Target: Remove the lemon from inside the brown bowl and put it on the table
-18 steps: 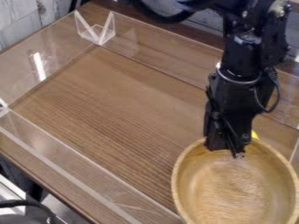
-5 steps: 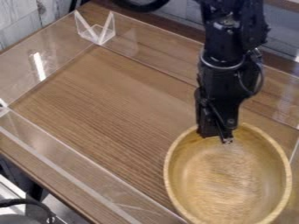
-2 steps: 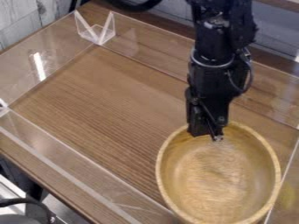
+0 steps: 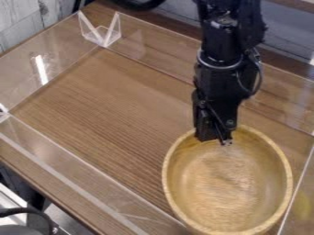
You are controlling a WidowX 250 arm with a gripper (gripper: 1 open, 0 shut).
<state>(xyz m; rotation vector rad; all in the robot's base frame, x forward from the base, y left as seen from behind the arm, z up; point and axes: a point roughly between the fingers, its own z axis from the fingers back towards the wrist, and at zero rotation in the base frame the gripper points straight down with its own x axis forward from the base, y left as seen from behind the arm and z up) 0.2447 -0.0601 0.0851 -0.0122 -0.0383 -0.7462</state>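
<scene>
A: Where is the end effector (image 4: 221,138)?

B: It points straight down at the far rim of the brown bowl (image 4: 185,197), its tips just above or at the rim edge. The fingers are drawn together. Whether they pinch anything, I cannot tell.

A: And the lemon?

B: I cannot make it out. The bowl's pale inside shows only grain, and no yellow fruit lies on the tabletop (image 4: 110,101). If it is anywhere, the bowl hides it. So I can give no direction or long axis for it.

A: The bowl, then?

B: It sits at the near right of the tabletop, upright, mouth up. It is round, so it has no long axis. Its right side reaches close to the picture's edge.

A: What room is there?

B: A wide bare stretch of wood grain lies left of and behind the bowl. Low clear acrylic walls (image 4: 50,55) edge the tabletop at the left, the far side and the near side. A clear corner piece (image 4: 101,29) stands at the far left.
</scene>
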